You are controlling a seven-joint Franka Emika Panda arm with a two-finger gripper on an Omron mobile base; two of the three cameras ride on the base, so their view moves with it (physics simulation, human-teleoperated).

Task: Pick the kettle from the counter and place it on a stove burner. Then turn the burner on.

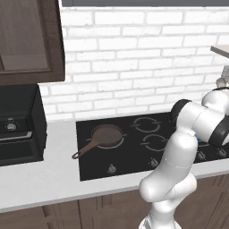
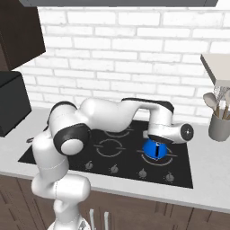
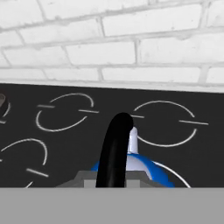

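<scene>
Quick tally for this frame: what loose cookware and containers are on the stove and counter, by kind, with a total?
Blue kettle, on the front right burner under the hand: 1
Brown skillet, on the left burner: 1
Grey utensil pot, on the counter right of the stove: 1
Total: 3

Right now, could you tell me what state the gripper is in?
Gripper: down at the blue kettle over a front burner; whether it is shut on it cannot be told.
</scene>
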